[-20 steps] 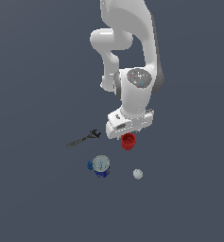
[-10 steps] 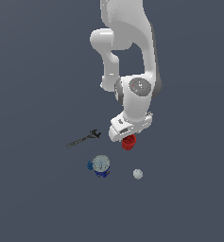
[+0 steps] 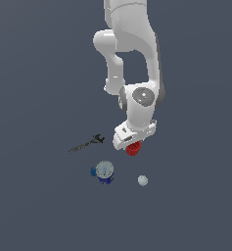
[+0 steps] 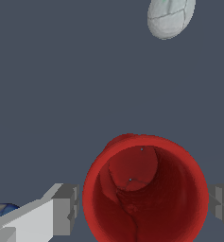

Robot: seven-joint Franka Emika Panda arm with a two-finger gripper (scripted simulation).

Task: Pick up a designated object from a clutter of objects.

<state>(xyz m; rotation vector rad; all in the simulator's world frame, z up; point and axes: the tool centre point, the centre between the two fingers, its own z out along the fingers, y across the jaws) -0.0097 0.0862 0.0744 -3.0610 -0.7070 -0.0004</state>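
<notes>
Gripper low over the floor, directly above the red cup; only the cup's lower part visible under the white hand in the exterior view. In the wrist view, cup seen from above, mouth open toward the camera, sitting between the two fingers. Jaws set wide, one finger on each side of the rim; small gap visible on either side, no contact seen. Nothing held. Cup resting on the floor, upright.

White ball near the cup, toward the exterior view's right and closer to the camera; also in the wrist view, well apart from the cup. Blue object with pale round top to the exterior view's left of the ball. Dark wrench lying flat, further to the exterior view's left, apart from the cup.
</notes>
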